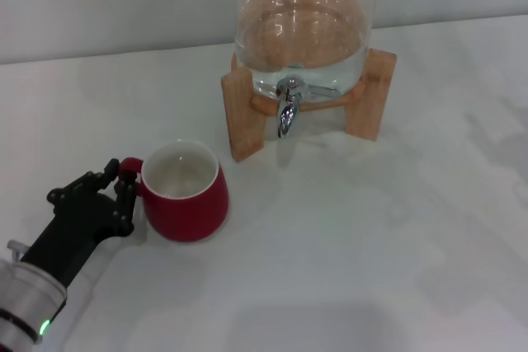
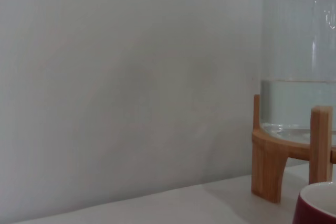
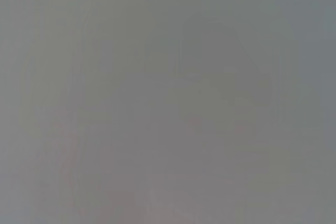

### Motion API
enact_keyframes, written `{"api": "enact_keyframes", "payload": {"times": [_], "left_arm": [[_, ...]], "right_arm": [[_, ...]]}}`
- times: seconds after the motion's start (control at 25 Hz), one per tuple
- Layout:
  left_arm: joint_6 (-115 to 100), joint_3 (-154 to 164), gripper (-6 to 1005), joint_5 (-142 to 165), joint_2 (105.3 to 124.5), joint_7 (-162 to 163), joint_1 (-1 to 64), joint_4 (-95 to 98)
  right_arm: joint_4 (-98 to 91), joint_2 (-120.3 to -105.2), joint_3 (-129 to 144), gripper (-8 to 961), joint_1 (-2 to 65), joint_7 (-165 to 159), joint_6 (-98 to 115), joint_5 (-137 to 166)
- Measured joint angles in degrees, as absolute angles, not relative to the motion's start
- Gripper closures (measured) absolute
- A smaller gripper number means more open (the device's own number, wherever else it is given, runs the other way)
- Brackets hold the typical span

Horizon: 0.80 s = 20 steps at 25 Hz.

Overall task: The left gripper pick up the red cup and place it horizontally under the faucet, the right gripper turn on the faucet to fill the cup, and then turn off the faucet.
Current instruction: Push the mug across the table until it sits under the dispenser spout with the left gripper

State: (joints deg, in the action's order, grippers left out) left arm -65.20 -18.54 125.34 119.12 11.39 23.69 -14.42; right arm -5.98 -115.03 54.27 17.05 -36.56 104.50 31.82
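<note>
The red cup (image 1: 188, 193) stands upright on the white table, its off-white inside empty and its small loop handle pointing toward my left arm. My left gripper (image 1: 121, 180) reaches in from the lower left, and its black fingers (image 1: 124, 204) close around that handle. In the left wrist view only the cup's rim (image 2: 318, 205) shows at a corner. The chrome faucet (image 1: 288, 111) points down from the front of the glass dispenser (image 1: 301, 35), behind and to the right of the cup. Nothing sits under the spout. My right gripper is out of view.
The dispenser holds water and rests on a wooden stand (image 1: 246, 113), whose legs (image 2: 266, 163) also show in the left wrist view. A pale wall runs along the back of the table. The right wrist view shows only plain grey.
</note>
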Motion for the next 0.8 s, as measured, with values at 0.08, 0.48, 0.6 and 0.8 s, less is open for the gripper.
{"api": "enact_keyframes", "payload": {"times": [0.08, 0.48, 0.6, 0.8], "left_arm": [[-64.4, -18.5, 835, 125.5, 119.09, 11.4, 24.6, -14.4], [-61.7, -18.6, 836, 128.1, 119.09, 11.9, 28.4, -14.3], [-61.2, -18.6, 836, 128.8, 119.09, 11.9, 29.1, -14.5], [-60.5, -18.5, 835, 129.7, 119.15, 11.9, 30.1, -14.8]], "right_arm": [[-6.0, -115.04, 54.3, 201, 17.1, -36.6, 104.5, 31.8], [-5.9, -115.05, 54.4, 201, 17.1, -36.6, 104.5, 31.8], [-5.9, -115.05, 54.7, 201, 17.2, -36.6, 104.4, 31.8], [-6.0, -115.05, 54.8, 201, 17.3, -36.5, 104.3, 31.8]]}}
